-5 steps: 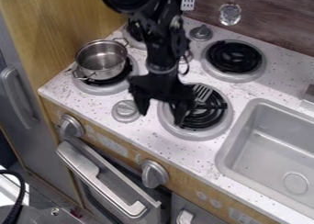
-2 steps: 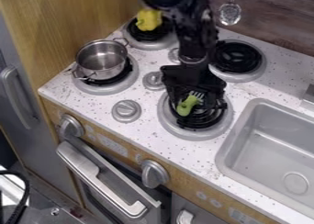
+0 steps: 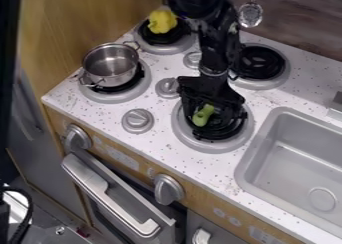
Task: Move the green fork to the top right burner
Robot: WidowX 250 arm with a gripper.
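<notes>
The black gripper (image 3: pixel 212 112) hangs low over the front right burner (image 3: pixel 215 147). It is open, one finger to the left of the green fork (image 3: pixel 202 116) and the other to its right. The fork's green handle rests over the dark coil and points toward the front; its tines are hidden behind the gripper. At the top right burner (image 3: pixel 270 63), the arm covers part of the left side of the black coil.
A metal pot (image 3: pixel 110 67) sits on the front left burner, and a yellow object (image 3: pixel 161 21) on the back left one. Knobs (image 3: pixel 137 120) stand between the burners. The grey sink (image 3: pixel 300 163) is at the right.
The gripper has moved right, from left of the front right burner to above it. The fork's handle has come into sight, while its tines have become covered. The yellow object is uncovered.
</notes>
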